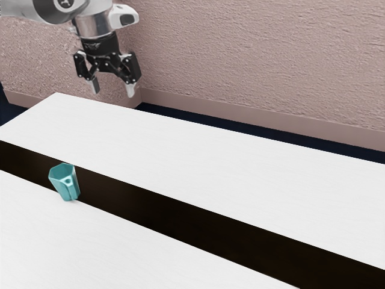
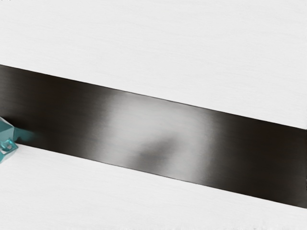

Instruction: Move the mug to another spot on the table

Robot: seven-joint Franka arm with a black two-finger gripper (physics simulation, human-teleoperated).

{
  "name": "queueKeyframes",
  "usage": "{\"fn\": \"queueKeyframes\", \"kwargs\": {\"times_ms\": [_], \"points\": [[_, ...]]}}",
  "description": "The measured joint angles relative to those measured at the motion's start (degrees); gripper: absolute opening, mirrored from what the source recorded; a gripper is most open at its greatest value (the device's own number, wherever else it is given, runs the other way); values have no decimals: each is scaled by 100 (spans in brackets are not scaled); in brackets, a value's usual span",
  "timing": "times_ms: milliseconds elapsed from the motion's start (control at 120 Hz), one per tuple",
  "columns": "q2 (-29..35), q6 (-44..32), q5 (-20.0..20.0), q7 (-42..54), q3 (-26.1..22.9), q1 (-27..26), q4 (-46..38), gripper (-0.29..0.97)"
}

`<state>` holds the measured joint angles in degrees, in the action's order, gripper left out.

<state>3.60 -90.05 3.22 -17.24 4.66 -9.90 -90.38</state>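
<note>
A rough pink wall (image 1: pixel 271 54) backs a long white table (image 1: pixel 240 162), which a broad dark band (image 1: pixel 180 217) crosses on a slant from the exterior view's left down to its lower right. My arm (image 1: pixel 90 18) comes in at the upper left and hangs high above the far white stretch of the table. Its black gripper (image 1: pixel 112 89) points downward with the fingers spread wide and nothing between them. The small teal mug (image 1: pixel 64 181) stands on the near side of the band, at the band's edge, with its mouth up and seemingly tipped a little. From the fingers the mug lies well below, across the dark band, nearer the camera and somewhat toward the exterior view's left. In the wrist view the mug (image 2: pixel 5 139) is a sliver at the frame's edge, far from centred under my hand. As I judge it, the reach comes first: carry the hand across the band, then descend.
</note>
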Motion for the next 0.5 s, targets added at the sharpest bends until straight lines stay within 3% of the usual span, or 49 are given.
{"fn": "queueKeyframes", "kwargs": {"times_ms": [300, 383, 500], "points": [[126, -96, 14, 307, -172, 122, -112, 68], [324, -268, 4, -138, -222, 224, -390, 68], [1056, -470, 15, -1199, -349, 450, -1498, 68]]}}
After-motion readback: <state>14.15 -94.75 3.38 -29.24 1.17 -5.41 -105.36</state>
